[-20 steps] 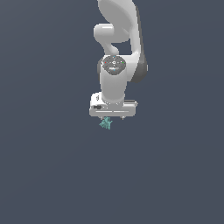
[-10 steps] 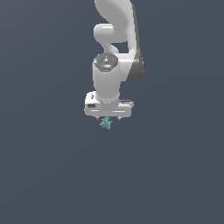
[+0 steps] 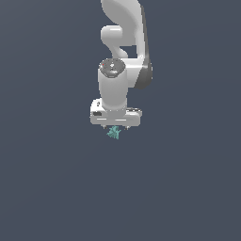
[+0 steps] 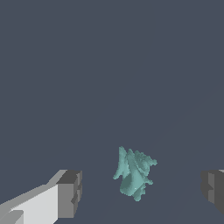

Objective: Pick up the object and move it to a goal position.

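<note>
In the wrist view, the claw (image 4: 140,192) is spread wide and grips nothing. The object (image 4: 133,174) sits between the two fingers (image 4: 70,192), touching neither. Centre it, lower fully, then close evenly; its jagged shape may slip. Beyond lies the bare desk (image 4: 109,65).

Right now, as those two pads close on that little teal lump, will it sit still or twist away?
The teal figure looks jagged and bumpy, so the finger pads would probably meet points rather than flat faces; it may twist slightly. It looks rigid, not floppy. It is narrower than the open gripper, so it should fit between the pads.
</note>
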Controlling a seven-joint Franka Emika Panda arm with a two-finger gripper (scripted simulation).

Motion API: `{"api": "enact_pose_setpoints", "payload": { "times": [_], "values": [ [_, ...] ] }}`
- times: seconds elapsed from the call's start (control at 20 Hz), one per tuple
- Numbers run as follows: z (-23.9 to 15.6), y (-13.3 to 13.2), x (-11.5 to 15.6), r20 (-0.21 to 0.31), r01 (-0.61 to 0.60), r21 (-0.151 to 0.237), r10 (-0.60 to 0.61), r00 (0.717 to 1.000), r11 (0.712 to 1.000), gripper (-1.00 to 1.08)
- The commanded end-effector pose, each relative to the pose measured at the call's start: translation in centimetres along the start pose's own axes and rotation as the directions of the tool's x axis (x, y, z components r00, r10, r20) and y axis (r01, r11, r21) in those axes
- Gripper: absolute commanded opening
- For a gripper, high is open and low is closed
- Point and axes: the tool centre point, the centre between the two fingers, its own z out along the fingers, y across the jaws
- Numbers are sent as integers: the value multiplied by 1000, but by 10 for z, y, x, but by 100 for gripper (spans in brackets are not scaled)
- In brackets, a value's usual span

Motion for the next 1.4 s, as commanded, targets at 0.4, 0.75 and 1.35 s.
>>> {"api": "enact_pose_setpoints", "payload": {
  "times": [0.4, 0.75, 1.35],
  "values": [
    [42, 13, -29, -10, -112, 1, 112, 994, 994, 100],
    [65, 21, -50, -17, -183, 1, 183, 983, 983, 100],
    [79, 23, -56, -18, -199, 0, 199, 980, 980, 100]
  ]
}}
